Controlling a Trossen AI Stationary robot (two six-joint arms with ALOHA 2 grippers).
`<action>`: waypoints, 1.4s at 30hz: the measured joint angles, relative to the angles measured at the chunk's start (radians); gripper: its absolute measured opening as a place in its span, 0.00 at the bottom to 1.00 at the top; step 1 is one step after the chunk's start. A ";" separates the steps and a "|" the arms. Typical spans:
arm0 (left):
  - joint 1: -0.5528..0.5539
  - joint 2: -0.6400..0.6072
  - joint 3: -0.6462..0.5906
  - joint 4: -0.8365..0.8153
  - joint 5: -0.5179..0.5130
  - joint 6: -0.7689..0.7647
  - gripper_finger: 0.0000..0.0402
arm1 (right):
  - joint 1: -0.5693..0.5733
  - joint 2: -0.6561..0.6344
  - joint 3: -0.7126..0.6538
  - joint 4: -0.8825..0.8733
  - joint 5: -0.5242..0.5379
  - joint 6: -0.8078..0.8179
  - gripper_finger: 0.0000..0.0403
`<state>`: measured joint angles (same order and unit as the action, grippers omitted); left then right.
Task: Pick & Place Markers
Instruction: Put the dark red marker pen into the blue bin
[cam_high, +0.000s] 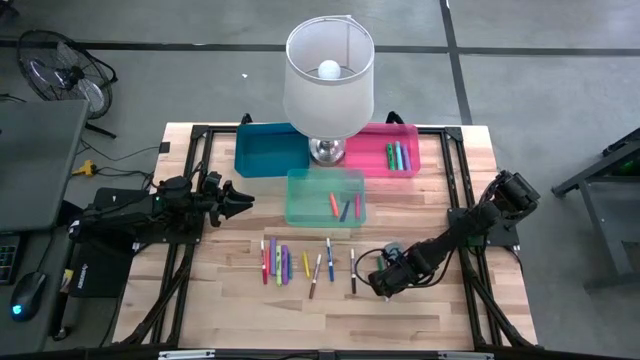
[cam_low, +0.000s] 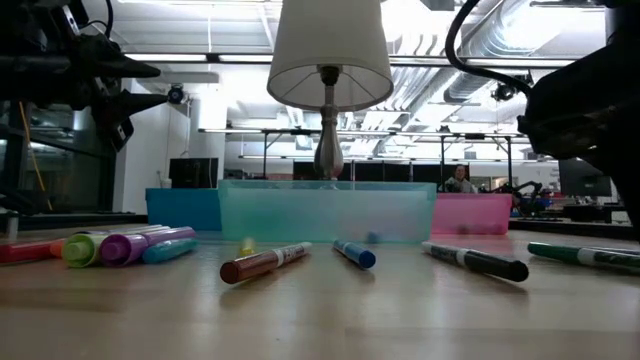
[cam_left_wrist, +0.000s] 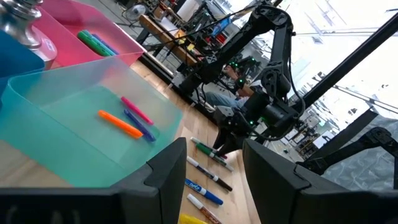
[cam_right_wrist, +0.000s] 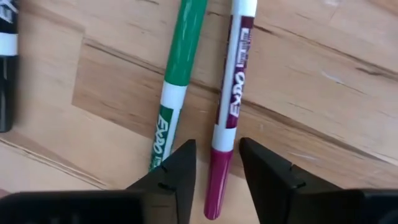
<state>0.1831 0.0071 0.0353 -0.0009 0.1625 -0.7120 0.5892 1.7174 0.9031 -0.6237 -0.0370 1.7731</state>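
On the wooden table (cam_high: 470, 170), near its front edge, the loose markers (cam_high: 278, 262) lie in a rough row, so each can be taken from above 1 at a time. At the right end of that row, a maroon-capped marker (cam_right_wrist: 227, 106) and a green marker (cam_right_wrist: 175, 81) lie side by side, almost parallel and just apart. The right gripper (cam_right_wrist: 216, 171) hangs directly over them with its fingers straddling the maroon one's cap end; the jaws stand parted to either side of the barrel and have not clamped it, and they appear set to close on that marker alone, leaving its green neighbour beside them.

Some sorting is already done, judging by what lies in the bins: the clear teal bin (cam_high: 300, 205) in the middle holds 3 markers, orange, pink and blue, and the pink bin (cam_high: 410, 135) behind it holds a few more, green and blue among them. The blue bin (cam_high: 250, 155) beside it shows none. A white-shaded lamp (cam_high: 329, 85) stands between the 2 rear bins.

The left gripper (cam_high: 240, 198) waits at the left side of the table, off the surface, fingers apart and holding nothing, probably kept back to leave the other arm room.
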 joint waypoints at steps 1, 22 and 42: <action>0.000 0.000 0.000 0.000 0.000 0.000 0.39 | 0.000 0.000 0.000 -0.006 -0.001 0.001 0.26; 0.000 0.000 0.000 0.000 0.006 -0.030 0.39 | -0.007 -0.021 -0.003 -0.029 -0.005 0.006 0.06; 0.000 0.000 -0.002 0.017 0.038 -0.079 0.39 | -0.077 -0.188 -0.003 0.058 0.319 -0.113 0.06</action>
<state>0.1829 0.0070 0.0334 0.0161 0.2005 -0.7910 0.5123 1.5299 0.8997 -0.5655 0.2816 1.6598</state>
